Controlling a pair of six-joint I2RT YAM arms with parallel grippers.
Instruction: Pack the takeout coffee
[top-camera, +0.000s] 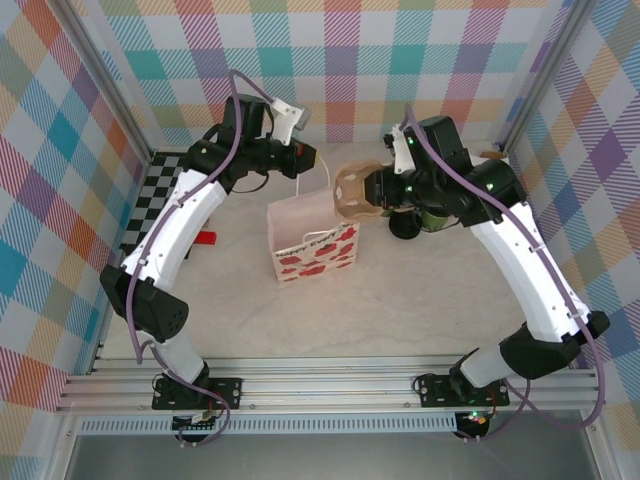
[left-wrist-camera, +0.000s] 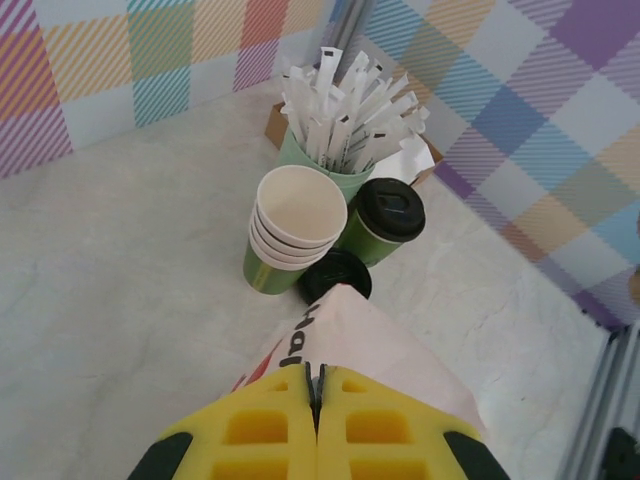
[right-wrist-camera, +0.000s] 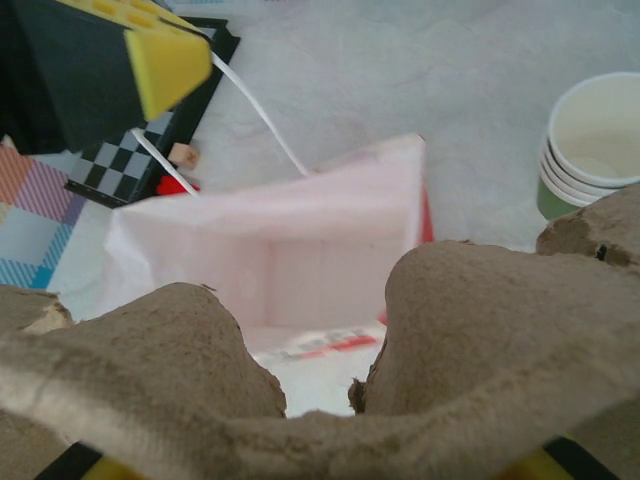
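The left fingers were clenched on the thin white handle of the paper bag, the yellow pads pressed flat together over the bag's far rim. The bag, white with red prints, stood upright near the middle of the counter with its mouth open.

The right fingers were grasping a brown cardboard cup carrier, held in the air just beside the bag's right edge and above its top.

The takeout coffee – dark green with its black lid on – stood upright toward the far right corner of the counter. It was touching a stack of lidless green cups on one side, with the pale-green cup of white-wrapped sticks just behind it. A loose black lid lay flat on the counter just in front of the coffee – between it and the bag.
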